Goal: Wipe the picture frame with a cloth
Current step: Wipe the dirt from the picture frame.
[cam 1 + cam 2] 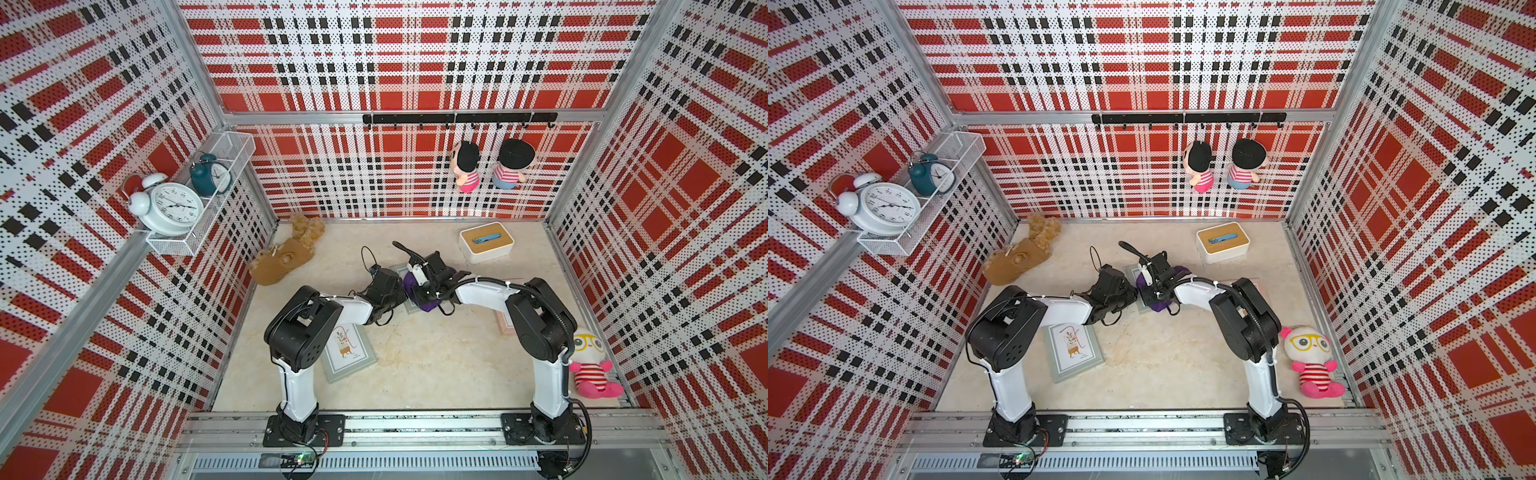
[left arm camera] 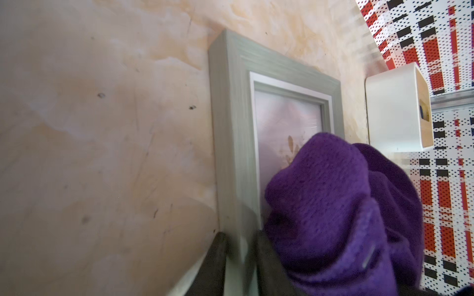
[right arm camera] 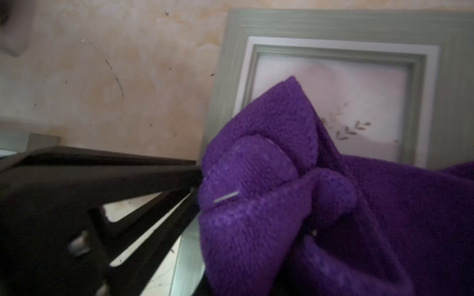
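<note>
The left gripper [image 2: 242,256] pinches the rim of the flat grey-green picture frame [image 2: 230,128] near the middle of the beige table [image 1: 415,365], so it cannot slide. The right gripper [image 1: 423,289] squeezes the soft purple cloth [image 3: 256,217], pressing it on the glass.

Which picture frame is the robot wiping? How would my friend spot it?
Find the white box with a wooden lid near the back wall. In front of it lies a grey-green picture frame. Unlike the similar frame beside the left arm, this one has a bunched purple cloth on its glass.
</note>
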Tool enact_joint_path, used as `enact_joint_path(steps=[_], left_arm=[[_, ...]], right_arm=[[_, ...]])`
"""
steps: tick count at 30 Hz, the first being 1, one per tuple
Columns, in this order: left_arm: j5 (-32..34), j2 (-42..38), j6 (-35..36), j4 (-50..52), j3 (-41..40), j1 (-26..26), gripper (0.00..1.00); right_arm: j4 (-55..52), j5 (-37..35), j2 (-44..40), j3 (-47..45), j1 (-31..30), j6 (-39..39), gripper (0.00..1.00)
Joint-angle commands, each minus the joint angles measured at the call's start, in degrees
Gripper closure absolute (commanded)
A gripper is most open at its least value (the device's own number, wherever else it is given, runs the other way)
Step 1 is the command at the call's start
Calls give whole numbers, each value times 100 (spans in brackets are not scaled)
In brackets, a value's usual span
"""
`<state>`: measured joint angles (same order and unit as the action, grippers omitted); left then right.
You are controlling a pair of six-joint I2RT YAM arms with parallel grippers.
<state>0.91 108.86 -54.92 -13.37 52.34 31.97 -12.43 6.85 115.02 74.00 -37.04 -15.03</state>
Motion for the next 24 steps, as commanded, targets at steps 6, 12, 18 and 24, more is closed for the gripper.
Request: enact_joint_path(steps=[6, 12, 18, 24], left_arm=[[98, 478, 78, 1006, -339, -43, 77], [35, 576, 84, 994, -308, -73, 77], [-3, 616, 119, 1003, -307, -84, 77], [-84, 585, 261, 1012, -323, -89, 77]], right_arm=[[-750, -839, -32, -405, 955, -89, 100], [-771, -376, 206, 63, 600, -175, 100], [-656, -341, 432, 206, 243, -261, 100], [-965, -1061, 556, 1032, 908, -387, 100]])
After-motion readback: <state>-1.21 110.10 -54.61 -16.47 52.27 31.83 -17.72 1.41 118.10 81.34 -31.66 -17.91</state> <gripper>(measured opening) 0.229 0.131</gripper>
